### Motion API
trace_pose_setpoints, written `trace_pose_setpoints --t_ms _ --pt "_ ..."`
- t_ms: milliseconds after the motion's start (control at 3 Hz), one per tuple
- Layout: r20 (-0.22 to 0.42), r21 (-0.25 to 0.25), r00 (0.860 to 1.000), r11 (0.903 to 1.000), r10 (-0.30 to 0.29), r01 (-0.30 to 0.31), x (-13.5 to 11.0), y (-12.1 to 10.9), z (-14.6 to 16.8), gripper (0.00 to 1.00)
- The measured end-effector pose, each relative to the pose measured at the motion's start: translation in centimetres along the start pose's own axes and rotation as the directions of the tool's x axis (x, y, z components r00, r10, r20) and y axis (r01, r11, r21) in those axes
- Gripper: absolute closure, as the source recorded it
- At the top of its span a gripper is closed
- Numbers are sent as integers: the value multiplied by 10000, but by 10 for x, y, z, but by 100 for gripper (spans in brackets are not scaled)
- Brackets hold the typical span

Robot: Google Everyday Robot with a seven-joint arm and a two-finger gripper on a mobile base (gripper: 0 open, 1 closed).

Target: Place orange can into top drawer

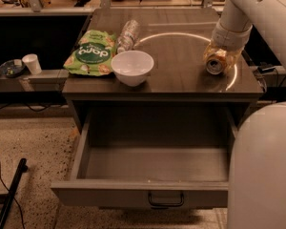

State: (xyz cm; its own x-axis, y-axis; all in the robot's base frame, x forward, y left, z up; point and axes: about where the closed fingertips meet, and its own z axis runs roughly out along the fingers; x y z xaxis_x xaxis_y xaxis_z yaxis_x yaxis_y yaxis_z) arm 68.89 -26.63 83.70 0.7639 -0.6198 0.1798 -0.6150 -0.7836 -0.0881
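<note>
Speckled flooring [33, 142] is spreading beneath a grey cabinet whose smooth, glossy top [181, 80] is throwing back a bright ring of light. In the single camera view, you are seeing the two-finger gripper [218, 57] sitting at the right front of that top. Its pale translucent fingers [234, 61] are closing around both sides of the small orange-brown metal drink can [213, 66], not yet gripping it. The can is tilting its silver pull-tab end toward the camera, and you cannot tell whether it is touching the top. Below, the wide shallow grey top drawer [152, 163] is standing pulled out, with its small dark metal handle [166, 200] facing front.

You are risking a slip here. The can's thin rounded wall is slick, and a tilted hold could let it roll free across the hard surface. Carrying it low could knock it against the cabinet's front edge.

The round white bowl [132, 67], crinkly green snack bag [89, 58] and clear plastic bottle [127, 34] are lying well apart to the left, posing little trouble.
</note>
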Motion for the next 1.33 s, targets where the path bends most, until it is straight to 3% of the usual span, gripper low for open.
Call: trace_pose_setpoints --t_ms 333,667,1000,1333 --pt "-226 -213 9997 9998 -65 60 -7 1 2 96" --pt "-226 -212 9997 9998 -63 58 -7 1 1 100" --pt "308 875 9919 9883 1228 -1251 -20 11 -50 100" --pt "1164 2060 9475 9260 2979 -3165 -40 14 -91 100"
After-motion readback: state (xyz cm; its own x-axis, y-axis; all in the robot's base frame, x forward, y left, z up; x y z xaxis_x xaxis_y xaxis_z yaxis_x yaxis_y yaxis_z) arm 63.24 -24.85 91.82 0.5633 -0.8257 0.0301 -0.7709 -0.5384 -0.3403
